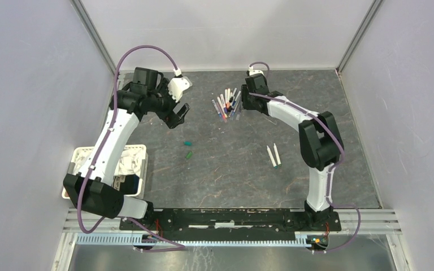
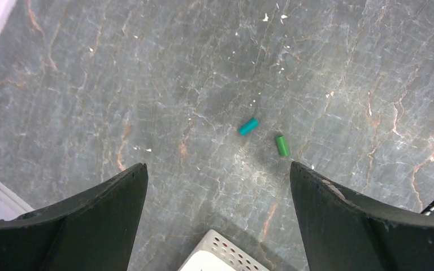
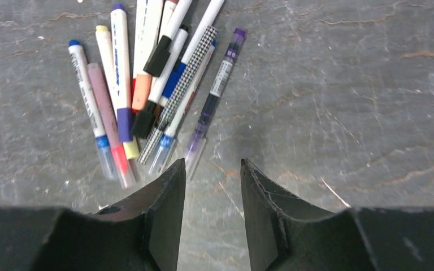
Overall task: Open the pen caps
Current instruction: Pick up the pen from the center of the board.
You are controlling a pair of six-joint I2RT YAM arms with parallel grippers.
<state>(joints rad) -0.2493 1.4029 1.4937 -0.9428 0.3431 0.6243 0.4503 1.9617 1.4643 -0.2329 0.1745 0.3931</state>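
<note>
The left gripper (image 1: 178,113) hangs well to the left of the pile of pens (image 1: 228,104), with its jaws spread wide and nothing between them. Two loose pen caps, a teal cap (image 2: 248,126) and a green cap (image 2: 282,145), lie near each other on the desk (image 1: 231,169), to the left of the pile and nearer to the arm bases. The right gripper (image 3: 212,169) stands just at the right edge of the pile, with its jaws a little apart and also holding nothing. I judge the step in hand to be taking the next capped pen. To do this well, the right gripper should choose a pen at the edge of the pile, for example the purple pen (image 3: 215,90), which is the outermost one. It should hold the barrel near the middle and lift it free. The left gripper can then close on the cap alone and pull straight along the barrel. Right of the pile and well apart from it, two pens (image 1: 273,156) lie side by side; they seem to be done already. The only container is a white basket (image 1: 138,148), far left of the pile, and it holds something white and crumpled that I cannot identify.
</note>
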